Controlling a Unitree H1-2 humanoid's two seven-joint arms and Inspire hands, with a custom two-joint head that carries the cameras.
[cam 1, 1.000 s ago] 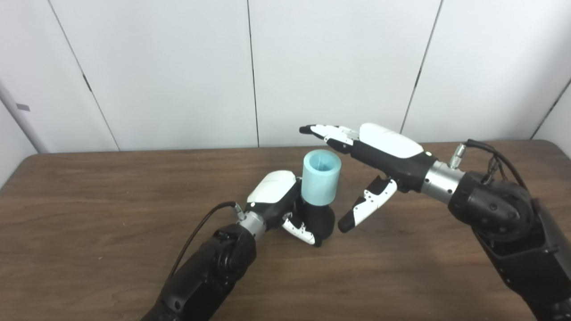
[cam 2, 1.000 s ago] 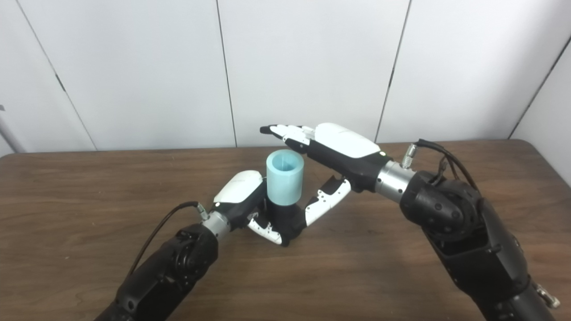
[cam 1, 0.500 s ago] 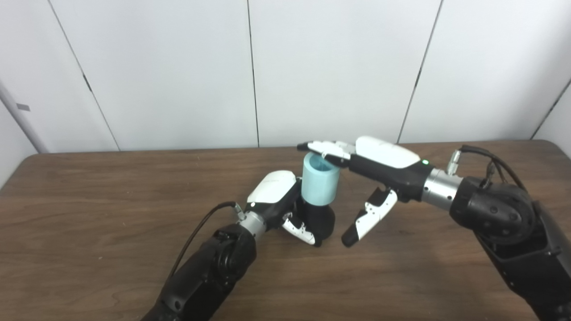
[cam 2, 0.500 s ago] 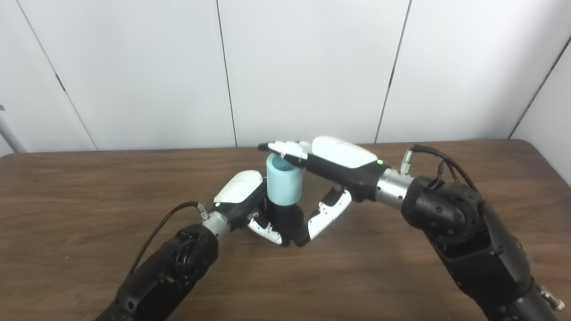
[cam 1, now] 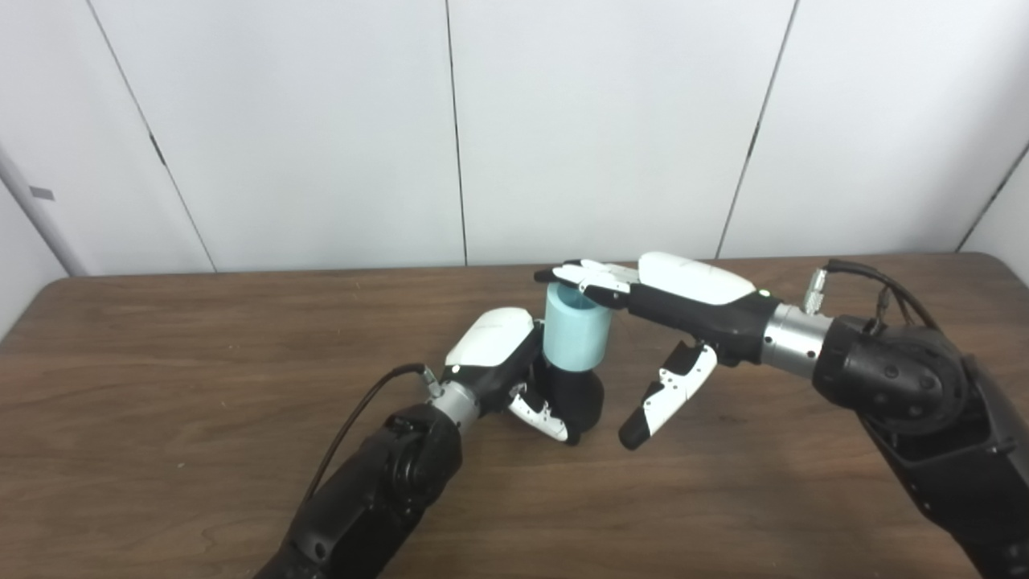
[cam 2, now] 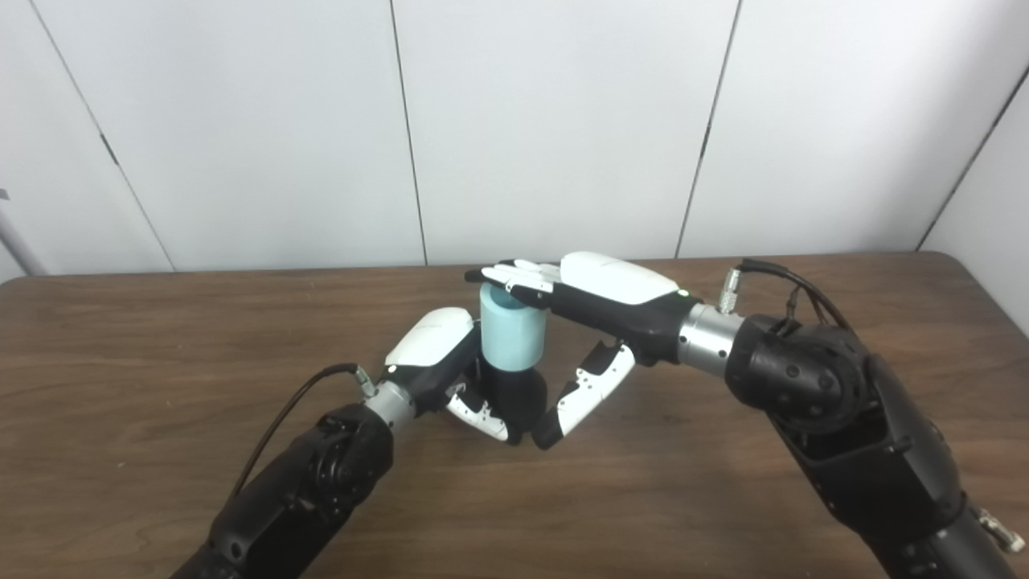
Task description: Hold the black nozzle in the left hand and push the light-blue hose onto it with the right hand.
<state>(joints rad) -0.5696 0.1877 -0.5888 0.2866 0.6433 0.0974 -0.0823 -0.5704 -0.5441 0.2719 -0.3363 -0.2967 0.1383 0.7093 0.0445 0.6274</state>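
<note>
Writing: no brand, label or readable text shows on any item.
Count: one black nozzle, one light-blue hose, two hands, one table.
Table (cam 1: 161,386): brown wood grain, its far edge against a white panelled wall (cam 1: 321,121).
Left hand (cam 1: 514,366): near the middle of the table, fingers curled shut around the black nozzle (cam 1: 577,396), its white back facing up and left.
Black nozzle: stands upright on the tabletop inside the left hand's grasp, only its dark lower body showing.
Light-blue hose (cam 1: 575,331): a short upright tube seated on top of the nozzle, its bottom rim meeting the black body, roughly midway between the table's left and right edges.
Right hand (cam 2: 595,293): flat and spread, palm down, fingers (cam 2: 514,275) lying across the hose's top rim and covering its opening; the thumb (cam 2: 585,394) hangs down to the right of the hose and grips nothing.
</note>
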